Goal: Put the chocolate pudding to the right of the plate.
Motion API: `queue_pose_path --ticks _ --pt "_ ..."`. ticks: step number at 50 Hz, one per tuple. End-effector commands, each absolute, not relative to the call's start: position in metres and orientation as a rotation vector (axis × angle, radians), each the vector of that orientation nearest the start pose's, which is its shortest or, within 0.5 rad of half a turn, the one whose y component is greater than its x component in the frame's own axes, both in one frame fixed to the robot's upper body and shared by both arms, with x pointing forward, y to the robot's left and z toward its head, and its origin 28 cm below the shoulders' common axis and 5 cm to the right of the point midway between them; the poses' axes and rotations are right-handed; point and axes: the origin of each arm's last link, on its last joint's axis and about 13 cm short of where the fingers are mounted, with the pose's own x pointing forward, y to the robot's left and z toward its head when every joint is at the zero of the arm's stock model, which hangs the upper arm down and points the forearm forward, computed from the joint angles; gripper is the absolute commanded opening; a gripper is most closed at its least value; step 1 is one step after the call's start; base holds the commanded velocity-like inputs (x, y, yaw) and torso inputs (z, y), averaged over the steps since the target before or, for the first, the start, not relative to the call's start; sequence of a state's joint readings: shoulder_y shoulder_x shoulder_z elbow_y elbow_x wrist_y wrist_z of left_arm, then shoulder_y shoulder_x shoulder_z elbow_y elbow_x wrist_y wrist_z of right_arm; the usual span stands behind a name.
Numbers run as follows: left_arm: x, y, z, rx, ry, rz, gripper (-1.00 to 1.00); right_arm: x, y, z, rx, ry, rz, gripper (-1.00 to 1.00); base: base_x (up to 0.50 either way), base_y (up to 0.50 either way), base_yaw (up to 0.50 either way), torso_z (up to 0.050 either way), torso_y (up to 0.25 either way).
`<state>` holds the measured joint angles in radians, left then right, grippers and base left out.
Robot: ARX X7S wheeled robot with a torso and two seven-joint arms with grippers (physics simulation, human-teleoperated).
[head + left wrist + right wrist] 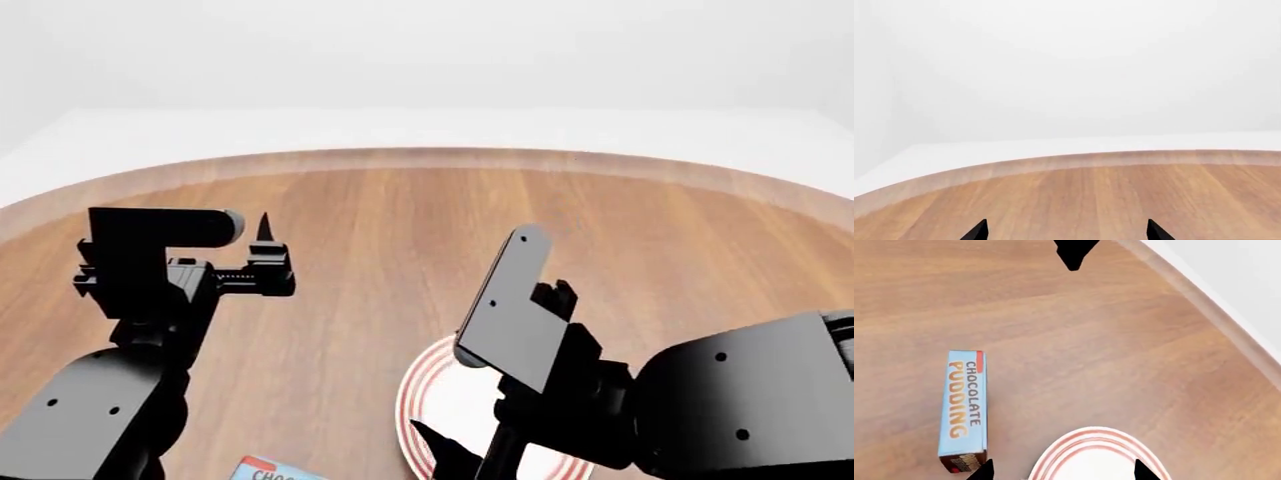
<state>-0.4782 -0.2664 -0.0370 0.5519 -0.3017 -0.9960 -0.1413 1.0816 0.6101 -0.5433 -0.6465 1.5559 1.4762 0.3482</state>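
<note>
- Chocolate pudding [964, 410] lies flat on the wooden table [400, 260], light blue face with the lettering up, nothing touching it.
- In the head view only a corner of the carton [278, 470] shows at the bottom edge, between the left arm and the plate [447, 405], on the plate's left side.
- Plate sits near the robot's edge of the table, partly hidden by the right arm; red-ringed rim visible, a strip of bare wood between rim and carton in the right wrist view [1097, 452].
- Right gripper [1061, 467] hangs over the plate's rim, not over the carton. Fingertips spread wide, nothing between them; one tip is just beside the carton's end in that view, contact cannot be told.
- Left gripper [1066, 231] hovers over bare wood on the left, well apart from carton and plate. Tips set apart, holding nothing.
- Table edge [1054, 161] is curved, with a paler rim band; white floor beyond it. Far edge is well clear of both objects.
- Wide bare wood ahead of the plate and toward the far rim; right of the plate the view is blocked by the right arm [747, 400], can't tell what's there.
</note>
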Motion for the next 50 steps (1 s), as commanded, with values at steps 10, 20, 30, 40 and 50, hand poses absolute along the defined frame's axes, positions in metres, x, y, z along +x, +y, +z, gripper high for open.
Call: queue_pose_path --ticks 10,20,30,40,50 --pt "0.257 0.250 0.176 0.061 -0.022 0.041 1.00 0.198 -0.069 0.235 -0.560 0.415 1.070 1.00 0.00 0.00 0.00 0.000 0.000" --pt "0.257 0.250 0.175 0.060 -0.021 0.040 1.00 0.199 -0.056 0.221 -0.541 0.454 1.120 1.00 0.00 0.00 0.00 0.000 0.000" --pt "0.257 0.249 0.176 0.059 -0.024 0.038 1.00 0.206 -0.049 0.209 -0.509 0.481 1.146 1.00 0.00 0.00 0.00 0.000 0.000" --pt "0.257 0.248 0.178 0.062 -0.026 0.036 1.00 0.215 -0.042 0.197 -0.488 0.515 1.161 1.00 0.00 0.00 0.00 0.000 0.000" --pt "0.257 0.249 0.176 0.060 -0.023 0.037 1.00 0.225 -0.031 0.177 -0.452 0.564 1.186 1.00 0.00 0.00 0.00 0.000 0.000"
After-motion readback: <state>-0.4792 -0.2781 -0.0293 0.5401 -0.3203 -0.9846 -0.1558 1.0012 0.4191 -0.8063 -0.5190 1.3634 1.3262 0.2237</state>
